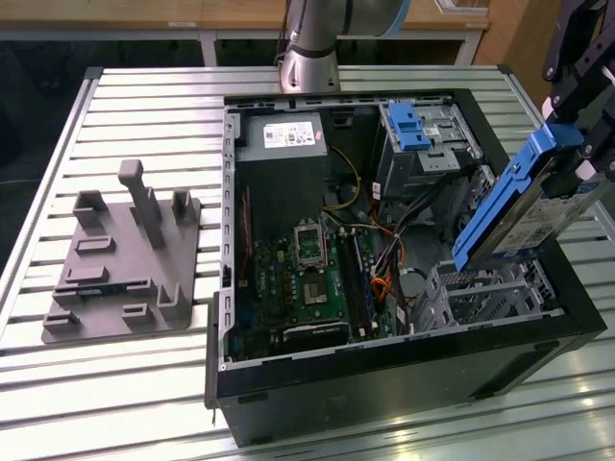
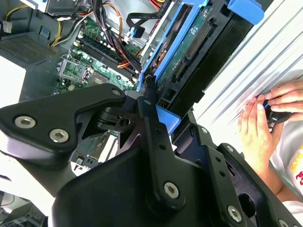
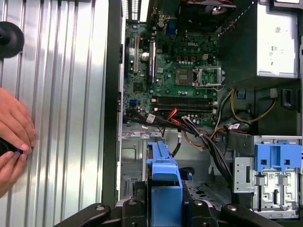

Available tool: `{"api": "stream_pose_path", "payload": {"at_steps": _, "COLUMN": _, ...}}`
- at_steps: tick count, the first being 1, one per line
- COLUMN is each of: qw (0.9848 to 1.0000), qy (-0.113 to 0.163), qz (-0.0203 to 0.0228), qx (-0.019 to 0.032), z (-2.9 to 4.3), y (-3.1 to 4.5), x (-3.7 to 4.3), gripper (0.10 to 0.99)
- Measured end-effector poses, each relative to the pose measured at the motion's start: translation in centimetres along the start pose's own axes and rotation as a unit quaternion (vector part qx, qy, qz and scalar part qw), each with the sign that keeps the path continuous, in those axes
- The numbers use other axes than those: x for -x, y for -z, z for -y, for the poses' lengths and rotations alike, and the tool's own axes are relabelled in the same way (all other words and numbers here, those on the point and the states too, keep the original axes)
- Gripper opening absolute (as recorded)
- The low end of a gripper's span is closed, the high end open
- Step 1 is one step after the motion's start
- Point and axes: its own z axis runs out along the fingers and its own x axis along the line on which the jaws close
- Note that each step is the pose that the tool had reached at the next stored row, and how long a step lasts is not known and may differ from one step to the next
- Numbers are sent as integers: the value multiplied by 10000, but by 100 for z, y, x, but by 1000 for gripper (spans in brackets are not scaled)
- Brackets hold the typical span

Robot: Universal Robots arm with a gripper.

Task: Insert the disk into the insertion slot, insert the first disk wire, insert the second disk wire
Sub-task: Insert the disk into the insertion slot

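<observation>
Black metal gripper point(image 1: 569, 144) clamped on the disk point(image 1: 524, 216), jaws pinching the upper end of its bright blue plastic frame. Disk is a flat silver rectangle with a white label, held in the air, tilted steeply, lower end just above the insertion slot point(image 1: 480, 293) and not in it. Slot is a low grey perforated sheet-metal cage in the near corner of the computer case point(image 1: 384, 370) on the exterior view's right, bay empty. Second wrist view shows the disk's underside: green circuit board point(image 2: 189, 52) and a dark connector strip inside the blue rails. Case is a black box lying open on a ribbed aluminium table point(image 1: 144, 96). Inside it: green motherboard point(image 1: 307, 279), dark boxy power supply point(image 1: 279, 163) with a white sticker, loose bundle of black, orange and yellow wires point(image 1: 384, 254), and a taller metal cage point(image 1: 428, 158) with a blue latch point(image 1: 408, 125) on top. Left of the case in the exterior view, a matte grey plastic fixture point(image 1: 125, 259) with upright posts and slots. A person's hands point(image 3: 14, 127) rest on the table beside the case, holding a small dark object.
</observation>
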Motion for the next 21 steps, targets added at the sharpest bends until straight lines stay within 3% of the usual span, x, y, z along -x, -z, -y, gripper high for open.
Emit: {"api": "stream_pose_path", "payload": {"at_steps": 21, "qw": 10000, "qy": -22, "qz": 0, "qx": -2, "z": 3, "y": -59, "x": 7, "gripper": 365}}
